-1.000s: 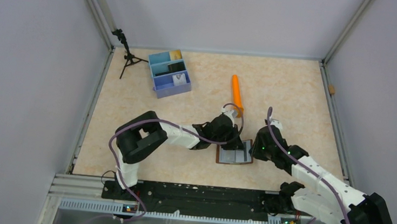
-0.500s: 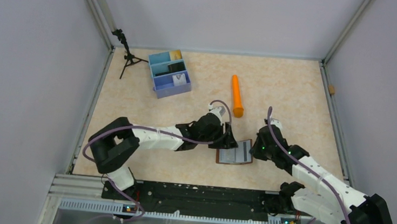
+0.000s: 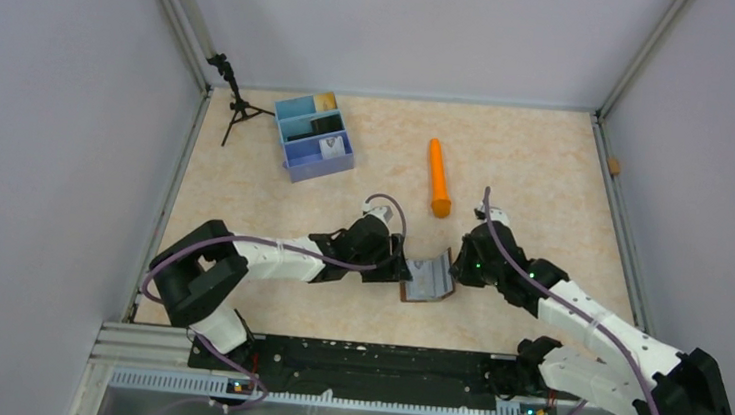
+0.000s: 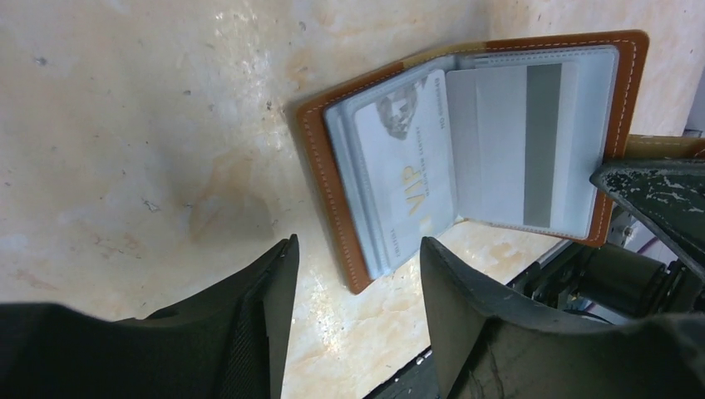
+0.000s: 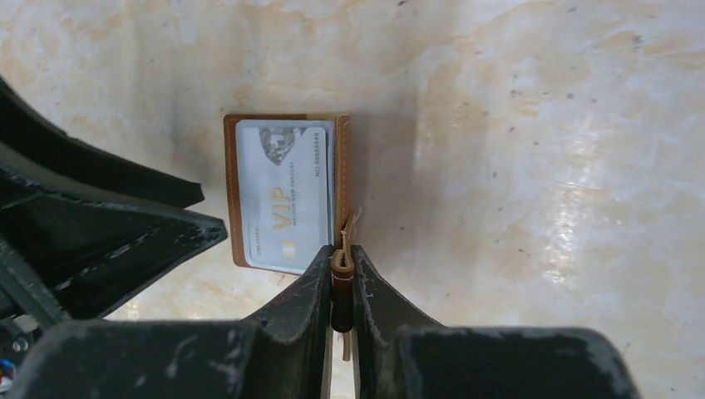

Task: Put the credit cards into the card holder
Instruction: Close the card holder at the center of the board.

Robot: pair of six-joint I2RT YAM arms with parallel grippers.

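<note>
The brown leather card holder point(image 3: 427, 279) lies between both arms, its left half flat on the table and its right half raised. A silvery VIP credit card point(image 4: 407, 174) sits in the left pocket, also seen in the right wrist view point(image 5: 287, 195). My right gripper point(image 5: 342, 253) is shut on the brown edge of the raised half point(image 4: 532, 141). My left gripper point(image 4: 357, 274) hangs open just left of the card holder point(image 4: 316, 166), touching nothing. More credit cards stand in the blue tray point(image 3: 297, 166): tan-gold point(image 3: 327, 101), black point(image 3: 327, 124), white point(image 3: 329, 148).
An orange cylinder point(image 3: 437, 177) lies behind the card holder. A small black tripod point(image 3: 237, 106) stands at the back left beside the tray. Metal frame rails edge the table on both sides.
My left gripper opened and drew back to the left off the card holder. My right gripper shut on the card holder's right half and lifted it up and leftward.
</note>
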